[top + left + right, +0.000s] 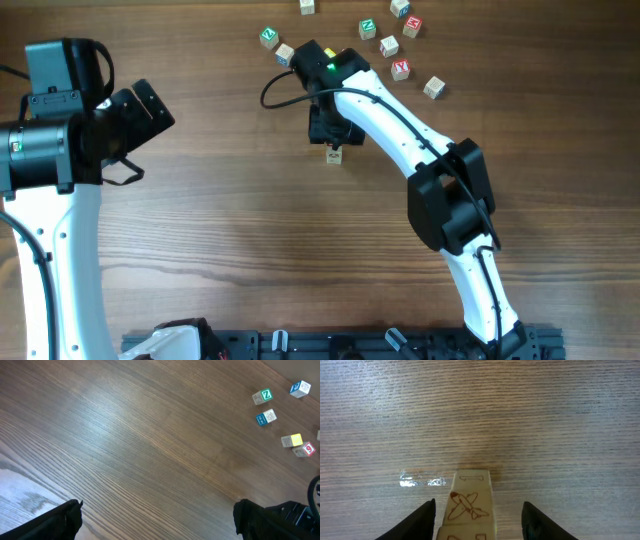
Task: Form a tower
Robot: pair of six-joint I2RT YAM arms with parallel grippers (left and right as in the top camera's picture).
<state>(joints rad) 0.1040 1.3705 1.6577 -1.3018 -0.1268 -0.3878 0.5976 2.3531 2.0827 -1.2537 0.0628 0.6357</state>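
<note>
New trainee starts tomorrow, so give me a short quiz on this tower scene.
1. True or false: the right gripper straddles the tower.
2. Which drawing is on the tower's side in the right wrist view? A fish, B airplane, C star.
3. Fill in: the left gripper is ___ above bare table.
Key: 1 true; 2 B; 3 open.

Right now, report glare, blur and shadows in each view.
Right wrist: glare streak on the table left of the tower, fingers soft-edged. Left wrist: pale sheen at lower left; green Z cube sharp. Overhead: brighter at lower left, darker at right.
</note>
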